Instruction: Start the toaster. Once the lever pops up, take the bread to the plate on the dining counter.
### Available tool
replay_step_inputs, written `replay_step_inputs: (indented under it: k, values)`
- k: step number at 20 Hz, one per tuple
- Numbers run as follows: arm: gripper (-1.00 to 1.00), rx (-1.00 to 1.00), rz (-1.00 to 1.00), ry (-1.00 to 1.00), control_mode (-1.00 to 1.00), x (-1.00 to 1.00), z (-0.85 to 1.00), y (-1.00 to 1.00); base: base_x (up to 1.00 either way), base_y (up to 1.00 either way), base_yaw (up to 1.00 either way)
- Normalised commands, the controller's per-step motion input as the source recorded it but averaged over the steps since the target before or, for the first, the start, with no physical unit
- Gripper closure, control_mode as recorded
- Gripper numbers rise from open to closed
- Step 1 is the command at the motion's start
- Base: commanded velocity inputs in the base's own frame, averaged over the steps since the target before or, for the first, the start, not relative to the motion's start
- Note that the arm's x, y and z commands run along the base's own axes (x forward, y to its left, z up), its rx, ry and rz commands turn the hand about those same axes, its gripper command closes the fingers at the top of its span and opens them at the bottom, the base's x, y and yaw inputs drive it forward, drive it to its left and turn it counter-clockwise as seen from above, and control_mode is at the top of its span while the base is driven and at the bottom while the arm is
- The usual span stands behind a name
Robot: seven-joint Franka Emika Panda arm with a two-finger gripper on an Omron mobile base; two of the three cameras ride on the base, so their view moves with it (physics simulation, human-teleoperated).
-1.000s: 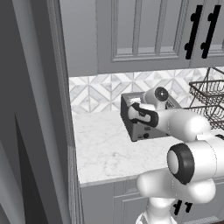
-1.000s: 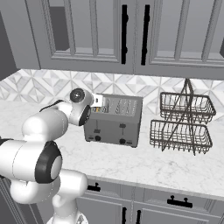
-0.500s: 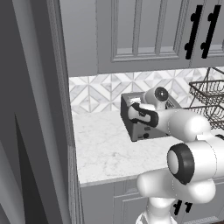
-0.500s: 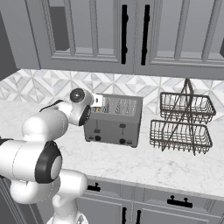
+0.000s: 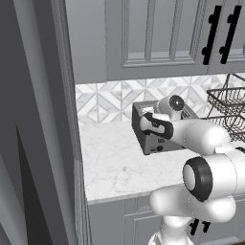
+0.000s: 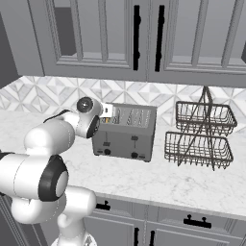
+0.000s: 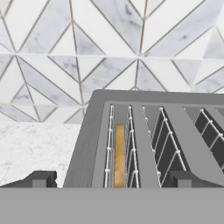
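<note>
The marble tabletop (image 6: 158, 180) is seen to carry the toaster (image 6: 126, 132), which stands against the patterned backsplash (image 7: 65, 48), with a two-tier wire basket (image 6: 202, 136) just beside it on the right base view's right side; nothing can be made out in either tier of the basket. The gripper (image 7: 111, 180) is held over the near end of the toaster, its fingers (image 7: 41, 178) spread wide and nothing held between them. The bread (image 7: 119, 153) is sunk in one slot, between the wire guides, and only its tan top edge can be seen; the neighbouring slots appear empty. The lever (image 6: 135, 139) is taken to be one of the small black tabs on the long face, though it cannot be told apart with certainty. From above, the lever could be missed, since the hand is over the slots and not at the face; a knob might be pressed instead, or the toaster pushed back along the tabletop.
</note>
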Motion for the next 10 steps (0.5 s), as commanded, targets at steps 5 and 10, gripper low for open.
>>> replay_step_inputs:
  k: [5, 10]
  values:
    - [-1.0, 0.0, 0.0, 0.0, -1.0, 0.0, 0.0, 0.0, 0.0, 0.0, 0.0]
    - [-1.0, 0.0, 0.0, 0.0, -1.0, 0.0, 0.0, 0.0, 0.0, 0.0, 0.0]
